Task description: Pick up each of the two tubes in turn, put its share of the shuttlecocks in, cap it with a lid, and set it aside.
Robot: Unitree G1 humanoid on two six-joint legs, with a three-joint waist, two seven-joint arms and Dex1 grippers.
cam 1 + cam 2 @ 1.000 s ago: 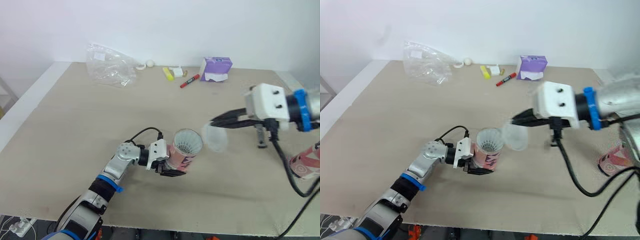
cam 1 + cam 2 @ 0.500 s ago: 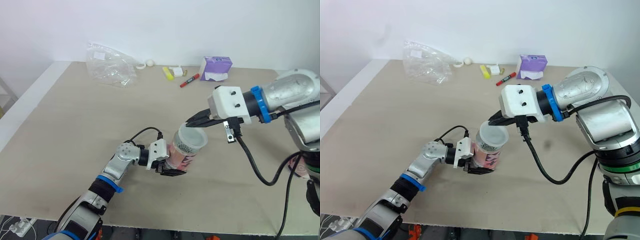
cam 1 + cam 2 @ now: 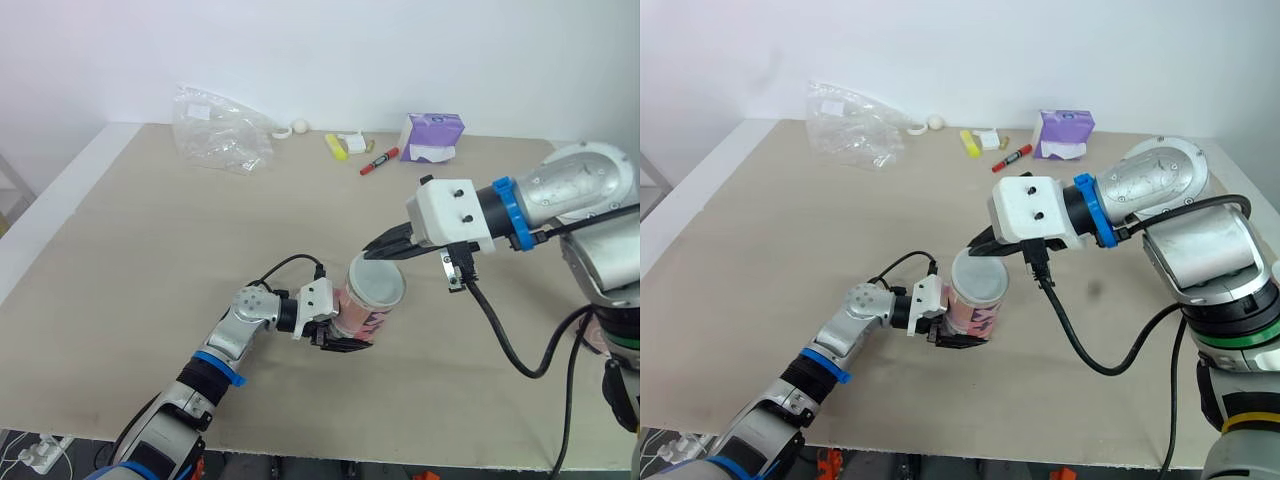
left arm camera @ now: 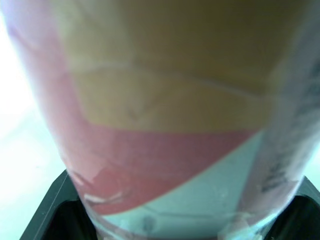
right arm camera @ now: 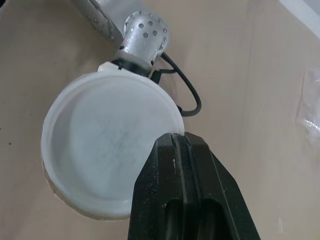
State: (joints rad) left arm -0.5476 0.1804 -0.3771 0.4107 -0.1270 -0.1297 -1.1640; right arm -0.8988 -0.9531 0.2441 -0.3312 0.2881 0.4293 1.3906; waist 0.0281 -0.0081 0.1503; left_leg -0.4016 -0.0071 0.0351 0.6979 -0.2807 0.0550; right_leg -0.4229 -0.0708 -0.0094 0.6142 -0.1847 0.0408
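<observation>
A pink and white tube (image 3: 360,315) leans toward the right, a little above the table (image 3: 120,260), with my left gripper (image 3: 347,328) shut around its lower part. In the left wrist view the tube (image 4: 165,125) sits close between the black fingers (image 4: 50,215). A translucent white lid (image 3: 377,285) lies over the tube's mouth. My right gripper (image 3: 375,254) is shut on the far rim of the lid. The right wrist view looks down on the lid (image 5: 112,145), pinched at its edge by the closed fingertips (image 5: 175,142), and shuttlecock feathers show faintly through it.
Along the table's far edge lie a crumpled clear plastic bag (image 3: 220,130), a small white ball (image 3: 300,126), a yellow item (image 3: 337,147), a red marker (image 3: 380,161) and a purple box (image 3: 432,137). A black cable (image 3: 510,340) hangs from the right wrist.
My right gripper carried the lid leftward from beside the tube and lowered it onto the tube's mouth, covering the shuttlecock feathers. The left gripper and tube stayed put.
</observation>
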